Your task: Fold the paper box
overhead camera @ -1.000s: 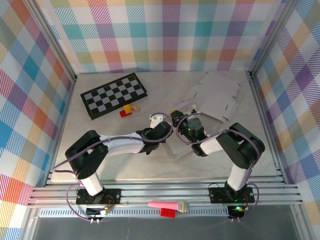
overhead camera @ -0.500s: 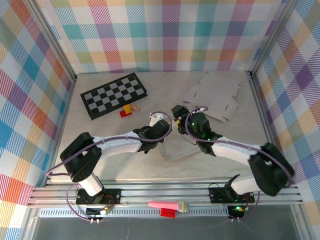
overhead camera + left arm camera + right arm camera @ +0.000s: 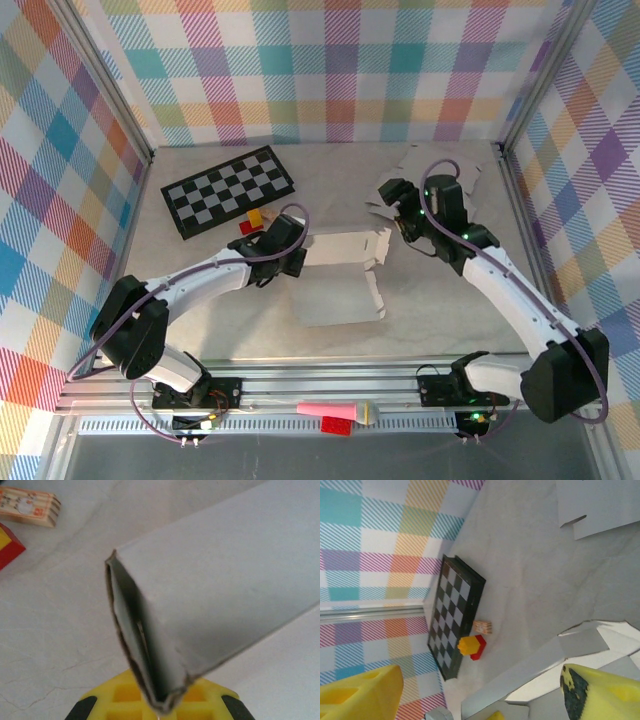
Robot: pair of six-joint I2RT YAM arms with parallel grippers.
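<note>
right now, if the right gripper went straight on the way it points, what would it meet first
Probably the paper box: its grey flap lies just ahead of the right gripper, between its open fingers. Past that is bare table. Depth is hard to judge.

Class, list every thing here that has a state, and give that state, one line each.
Paper box: partly folded, one end pinched.
Left gripper: shut on the paper box.
Right gripper: open, holding nothing.
Box blanks: unfolded, lying flat.
Chessboard: closed, lying flat.
</note>
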